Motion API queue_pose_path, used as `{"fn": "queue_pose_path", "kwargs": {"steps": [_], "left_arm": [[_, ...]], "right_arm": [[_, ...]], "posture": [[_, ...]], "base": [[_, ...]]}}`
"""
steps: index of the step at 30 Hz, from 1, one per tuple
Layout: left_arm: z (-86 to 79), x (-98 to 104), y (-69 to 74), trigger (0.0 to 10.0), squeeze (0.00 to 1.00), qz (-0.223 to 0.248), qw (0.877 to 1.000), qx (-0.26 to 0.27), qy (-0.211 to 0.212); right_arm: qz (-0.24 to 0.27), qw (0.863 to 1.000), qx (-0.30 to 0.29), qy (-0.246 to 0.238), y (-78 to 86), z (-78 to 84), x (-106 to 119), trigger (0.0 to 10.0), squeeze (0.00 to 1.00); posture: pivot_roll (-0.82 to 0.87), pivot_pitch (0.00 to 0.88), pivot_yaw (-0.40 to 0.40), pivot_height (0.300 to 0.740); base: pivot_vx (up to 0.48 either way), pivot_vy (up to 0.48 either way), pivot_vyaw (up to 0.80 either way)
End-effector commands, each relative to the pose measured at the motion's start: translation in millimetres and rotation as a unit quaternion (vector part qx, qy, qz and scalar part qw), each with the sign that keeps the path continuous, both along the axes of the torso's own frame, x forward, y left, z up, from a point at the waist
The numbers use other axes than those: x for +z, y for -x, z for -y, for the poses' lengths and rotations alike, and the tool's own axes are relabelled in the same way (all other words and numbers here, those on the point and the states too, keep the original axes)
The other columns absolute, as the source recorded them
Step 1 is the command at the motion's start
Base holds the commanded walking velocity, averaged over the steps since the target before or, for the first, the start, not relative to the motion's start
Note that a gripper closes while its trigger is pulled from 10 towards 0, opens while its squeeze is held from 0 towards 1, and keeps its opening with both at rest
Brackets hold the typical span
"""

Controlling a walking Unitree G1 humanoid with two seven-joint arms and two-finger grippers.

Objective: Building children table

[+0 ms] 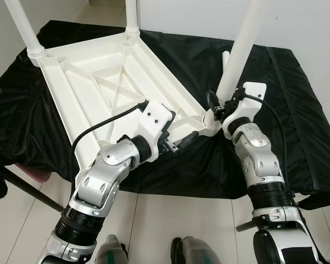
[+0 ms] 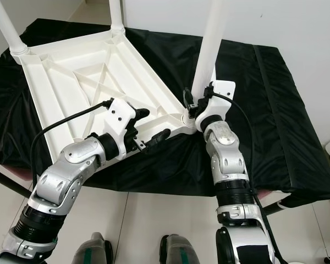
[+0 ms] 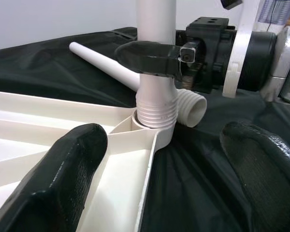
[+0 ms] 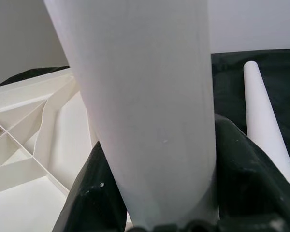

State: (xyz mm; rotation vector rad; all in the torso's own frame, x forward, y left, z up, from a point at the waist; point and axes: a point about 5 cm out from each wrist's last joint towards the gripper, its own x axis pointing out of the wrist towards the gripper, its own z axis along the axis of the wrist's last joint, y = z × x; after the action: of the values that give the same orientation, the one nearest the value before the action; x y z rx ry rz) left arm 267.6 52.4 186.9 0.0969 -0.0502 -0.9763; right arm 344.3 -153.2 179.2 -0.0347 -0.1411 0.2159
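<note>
A white plastic table top [image 1: 99,82] lies upside down on a black cloth. Two white legs stand in its far corners [image 1: 25,27] [image 1: 132,16]. My right gripper [image 1: 220,107] is shut on a third leg [image 4: 145,111], which stands upright with its threaded end [image 3: 156,113] in the near right corner socket [image 1: 209,125]. My left gripper [image 1: 176,144] is open at the top's near edge, just left of that corner, one finger [image 3: 72,159] over the ribbed underside. A loose fourth leg [image 3: 106,67] lies on the cloth behind the socket.
The black cloth [image 1: 297,110] covers a low surface, and its front edge runs just past my arms. Below it are pale floor tiles [image 1: 154,220] and my feet. A dark bar and a reddish object [image 1: 36,175] sit under the left side. A white wall stands behind.
</note>
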Motion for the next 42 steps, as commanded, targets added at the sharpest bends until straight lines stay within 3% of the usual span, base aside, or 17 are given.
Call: {"fn": "queue_pose_path", "kwargs": {"steps": [1, 9, 20, 34, 39, 42], "left_arm": [[4.7, 1, 7.2, 10.0, 0.0, 0.002, 0.999, -0.041, -0.003], [5.8, 1, 8.5, 10.0, 0.0, 0.001, 0.999, -0.043, -0.001], [5.4, 1, 9.8, 10.0, 0.0, -0.002, 0.999, -0.046, -0.001], [5.5, 3, 10.3, 10.0, 0.0, -0.004, 0.999, -0.047, 0.001], [4.5, 3, 10.1, 10.0, 0.0, -0.002, 0.999, -0.046, 0.001], [3.5, 5, 10.0, 10.0, 0.0, -0.002, 0.999, -0.047, 0.002]], "right_arm": [[-0.037, 0.999, 0.017, 0.021, 1.9, -1.7, -22, 10.0, 0.0], [-0.016, 0.998, 0.056, 0.039, 5.2, -9.7, -27, 10.0, 0.0], [-0.046, 0.997, 0.029, 0.049, 4.2, 0.7, -44, 10.0, 0.0], [-0.035, 0.994, 0.056, 0.083, 7.0, -3.1, -47, 10.0, 0.0], [-0.061, 0.997, 0.028, 0.042, 2.3, 2.6, -52, 10.0, 0.0], [-0.082, 0.996, -0.003, -0.019, -3.3, 9.0, -51, 10.0, 0.0]], "posture": [[-0.04, 0.045, -0.021, 0.74], [-0.03, 0.043, -0.022, 0.74], [-0.04, 0.05, -0.017, 0.74], [-0.03, 0.061, -0.014, 0.74], [-0.03, 0.06, -0.014, 0.74], [-0.03, 0.059, -0.012, 0.74]], "base": [[0.0, 0.0, 0.0], [0.0, 0.0, 0.0], [0.0, 0.0, 0.0], [0.0, 0.0, 0.0], [0.0, 0.0, 0.0], [0.0, 0.0, 0.0]]}}
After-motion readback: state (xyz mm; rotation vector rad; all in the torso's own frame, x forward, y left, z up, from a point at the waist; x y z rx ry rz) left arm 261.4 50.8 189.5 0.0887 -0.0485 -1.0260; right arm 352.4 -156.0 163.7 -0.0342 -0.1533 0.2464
